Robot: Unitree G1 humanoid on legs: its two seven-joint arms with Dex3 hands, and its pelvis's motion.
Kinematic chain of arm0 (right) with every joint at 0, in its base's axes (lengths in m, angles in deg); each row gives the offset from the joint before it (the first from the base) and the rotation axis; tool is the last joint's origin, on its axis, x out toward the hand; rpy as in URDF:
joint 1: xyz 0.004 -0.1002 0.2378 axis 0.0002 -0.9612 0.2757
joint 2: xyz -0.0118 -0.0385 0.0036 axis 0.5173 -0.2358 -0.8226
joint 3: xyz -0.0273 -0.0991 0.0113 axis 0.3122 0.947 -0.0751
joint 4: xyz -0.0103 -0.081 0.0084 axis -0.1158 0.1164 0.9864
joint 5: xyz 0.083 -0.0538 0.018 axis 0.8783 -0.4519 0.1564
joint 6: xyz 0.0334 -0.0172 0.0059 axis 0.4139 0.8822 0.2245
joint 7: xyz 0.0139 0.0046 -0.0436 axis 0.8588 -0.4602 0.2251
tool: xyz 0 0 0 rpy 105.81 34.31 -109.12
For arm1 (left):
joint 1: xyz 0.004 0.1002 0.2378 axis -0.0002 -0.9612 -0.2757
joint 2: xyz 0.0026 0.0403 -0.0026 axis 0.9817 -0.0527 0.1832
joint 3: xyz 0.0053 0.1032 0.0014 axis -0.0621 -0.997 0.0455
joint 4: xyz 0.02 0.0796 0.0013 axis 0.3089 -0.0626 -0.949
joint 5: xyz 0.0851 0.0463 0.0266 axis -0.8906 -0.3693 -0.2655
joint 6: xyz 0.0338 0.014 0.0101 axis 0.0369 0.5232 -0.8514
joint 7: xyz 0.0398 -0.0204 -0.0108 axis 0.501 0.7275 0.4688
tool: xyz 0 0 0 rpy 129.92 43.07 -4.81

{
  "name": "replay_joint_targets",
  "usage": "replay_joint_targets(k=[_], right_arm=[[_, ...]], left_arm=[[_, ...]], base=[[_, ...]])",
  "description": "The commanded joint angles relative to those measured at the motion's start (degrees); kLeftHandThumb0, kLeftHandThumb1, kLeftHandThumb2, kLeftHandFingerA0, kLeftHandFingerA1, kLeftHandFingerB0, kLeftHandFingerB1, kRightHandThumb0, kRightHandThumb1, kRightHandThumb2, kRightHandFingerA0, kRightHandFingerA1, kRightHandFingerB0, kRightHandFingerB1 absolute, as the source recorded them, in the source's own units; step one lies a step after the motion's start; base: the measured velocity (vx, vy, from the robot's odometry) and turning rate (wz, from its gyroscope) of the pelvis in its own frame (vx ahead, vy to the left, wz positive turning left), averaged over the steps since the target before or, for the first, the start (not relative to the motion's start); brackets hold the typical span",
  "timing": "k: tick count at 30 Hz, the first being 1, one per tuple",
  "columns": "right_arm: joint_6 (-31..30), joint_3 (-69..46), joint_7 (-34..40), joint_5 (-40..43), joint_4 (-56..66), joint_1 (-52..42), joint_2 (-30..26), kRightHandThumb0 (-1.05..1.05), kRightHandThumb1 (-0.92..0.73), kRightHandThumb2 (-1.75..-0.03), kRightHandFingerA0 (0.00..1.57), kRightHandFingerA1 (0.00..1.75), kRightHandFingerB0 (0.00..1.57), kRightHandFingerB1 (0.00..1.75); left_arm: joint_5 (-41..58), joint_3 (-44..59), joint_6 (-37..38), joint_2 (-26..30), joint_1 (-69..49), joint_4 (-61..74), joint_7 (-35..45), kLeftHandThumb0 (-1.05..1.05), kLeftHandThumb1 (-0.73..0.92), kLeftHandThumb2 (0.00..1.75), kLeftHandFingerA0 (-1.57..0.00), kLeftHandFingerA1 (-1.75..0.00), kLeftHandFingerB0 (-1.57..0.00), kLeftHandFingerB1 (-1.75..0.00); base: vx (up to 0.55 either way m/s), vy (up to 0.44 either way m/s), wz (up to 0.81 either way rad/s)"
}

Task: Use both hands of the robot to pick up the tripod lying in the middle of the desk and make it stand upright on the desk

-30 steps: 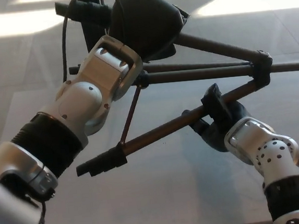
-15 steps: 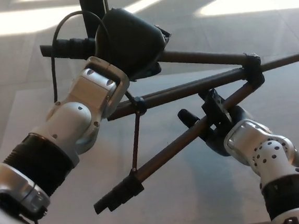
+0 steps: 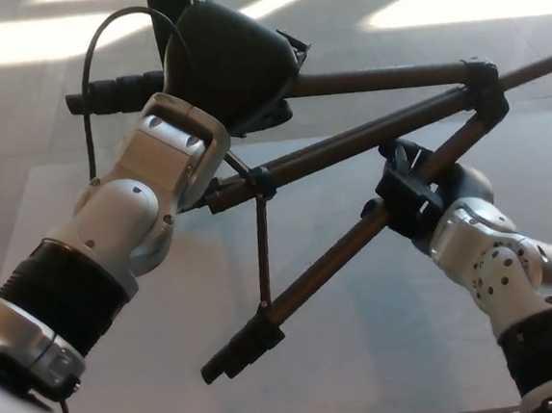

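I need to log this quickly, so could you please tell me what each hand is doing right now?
Left hand: shut on the tripod, near its upper legs.
Right hand: shut on one tripod leg.

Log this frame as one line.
tripod: lifted, tilted, not upright | left hand: shut on tripod | right hand: shut on tripod leg

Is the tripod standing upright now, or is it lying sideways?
Sideways. The tripod is held in the air by left hand and right hand, legs spread and pointing left.
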Motion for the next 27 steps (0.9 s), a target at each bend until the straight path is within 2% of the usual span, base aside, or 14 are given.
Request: replay_joint_targets(k=[1, 5, 7, 11, 12, 13, 15, 16, 17, 19, 21, 22, 25, 27], right_arm=[[4.4, 6.3, -4.4, -14.7, 4.3, 7.9, -12.5, -0.19, -0.41, -1.34, 1.01, 1.75, 0.83, 1.6], [4.1, 9.0, -5.1, -17.2, 4.6, 9.9, -16.2, -0.23, -0.38, -1.35, 1.02, 1.75, 0.88, 1.55], [8.8, 14.9, -7.4, -24.9, 3.6, 12.3, -22.3, -0.25, -0.39, -1.3, 0.97, 1.7, 0.89, 1.39], [9.5, 18.3, -8.3, -28.1, 3.2, 14.5, -26.2, -0.3, -0.43, -1.24, 0.94, 1.72, 0.91, 1.46], [9.4, 19.4, -8.9, -29.5, 3.5, 16.0, -28.3, -0.47, -0.75, -0.76, 0.95, 1.75, 0.86, 1.49], [10.6, 20.1, -10.3, -30.2, 3.4, 16.9, -29.9, -0.47, -0.75, -0.76, 0.95, 1.75, 0.86, 1.49], [7.8, 21.1, -11.7, -30.1, 3.4, 20.0, -31.7, -0.36, -0.54, -1.1, 0.93, 1.7, 0.84, 1.46], [7.8, 21.3, -12.7, -30.0, 3.0, 21.3, -32.4, -0.34, -0.55, -1.07, 0.94, 1.73, 0.83, 1.51], [7.1, 21.9, -12.8, -30.4, 2.1, 23.7, -32.7, -0.31, -0.46, -1.18, 0.98, 1.73, 0.87, 1.52], [7.6, 22.6, -13.0, -30.4, 1.2, 25.1, -33.0, -0.29, -0.47, -1.19, 1.01, 1.75, 0.89, 1.53], [8.1, 24.7, -14.7, -31.7, 1.4, 27.2, -33.5, -0.25, -0.43, -1.26, 0.97, 1.75, 0.85, 1.54], [7.1, 25.4, -14.6, -32.1, 1.9, 27.8, -33.2, -0.26, -0.41, -1.31, 0.97, 1.75, 0.84, 1.54], [6.9, 28.3, -16.1, -33.8, 2.4, 29.5, -33.1, -0.26, -0.33, -1.35, 0.98, 1.73, 0.89, 1.47], [8.0, 30.0, -16.3, -35.3, 2.2, 30.5, -33.4, -0.28, -0.32, -1.35, 0.97, 1.74, 0.87, 1.49]], left_arm=[[0.0, 1.8, 1.4, 3.4, -0.8, 0.8, 3.1, -0.21, 0.46, 0.57, -0.92, -1.63, -0.83, -0.73], [0.6, 3.3, 0.9, 3.0, -1.8, 1.2, -0.3, -0.23, 0.43, 0.58, -0.94, -1.62, -0.85, -0.8], [5.2, 7.3, -3.4, 0.3, -2.5, 1.9, 3.1, -0.11, 0.5, 0.6, -0.9, -1.44, -0.8, -0.76], [6.9, 9.9, -3.0, -0.4, -3.8, 1.3, 0.0, -0.11, 0.45, 0.59, -0.97, -1.42, -0.87, -0.85], [8.8, 12.1, -3.5, -1.2, -5.3, 1.6, -1.5, -0.05, 0.43, 0.72, -0.86, -1.69, -0.8, -1.27], [9.5, 13.1, -4.2, -1.4, -6.1, 1.8, -1.4, -0.05, 0.43, 0.72, -0.86, -1.69, -0.8, -1.27], [10.3, 14.6, -4.2, -1.8, -7.3, 1.5, -2.6, -0.03, 0.4, 0.73, -0.84, -1.71, -0.82, -1.27], [10.9, 15.5, -4.7, -2.1, -7.9, 1.6, -2.2, -0.03, 0.32, 0.89, -1.12, -1.27, -1.01, -1.17], [11.5, 16.3, -5.0, -2.5, -8.9, 2.2, -2.1, -0.03, 0.41, 0.83, -0.83, -1.65, -0.77, -1.38], [11.4, 17.0, -5.1, -2.7, -9.4, 2.3, -1.8, -0.03, 0.39, 0.83, -0.86, -1.53, -0.86, -1.22], [10.5, 16.7, -6.0, -2.9, -10.6, 2.2, -1.2, -0.05, 0.37, 0.81, -0.9, -1.55, -0.87, -1.2], [10.2, 16.7, -6.0, -2.8, -11.3, 2.4, -1.3, -0.04, 0.39, 0.79, -0.87, -1.64, -0.83, -1.35], [9.6, 16.8, -6.9, -3.2, -12.9, 3.1, -1.0, -0.07, 0.4, 0.74, -0.8, -1.58, -0.84, -1.25], [11.1, 18.2, -7.3, -4.4, -13.4, 3.4, -0.6, -0.08, 0.41, 0.79, -0.96, -1.5, -0.83, -1.07]], base=[[0.0, 0.0, 0.0], [0.0, 0.0, 0.0], [0.0, 0.0, 0.0], [0.0, 0.0, 0.0], [0.0, 0.0, 0.0], [0.0, 0.0, 0.0], [0.0, 0.0, 0.0], [0.0, 0.0, 0.0], [0.0, 0.0, 0.0], [0.0, 0.0, 0.0], [0.0, 0.0, 0.0], [0.0, 0.0, 0.0], [0.0, 0.0, 0.0], [0.0, 0.0, 0.0]])
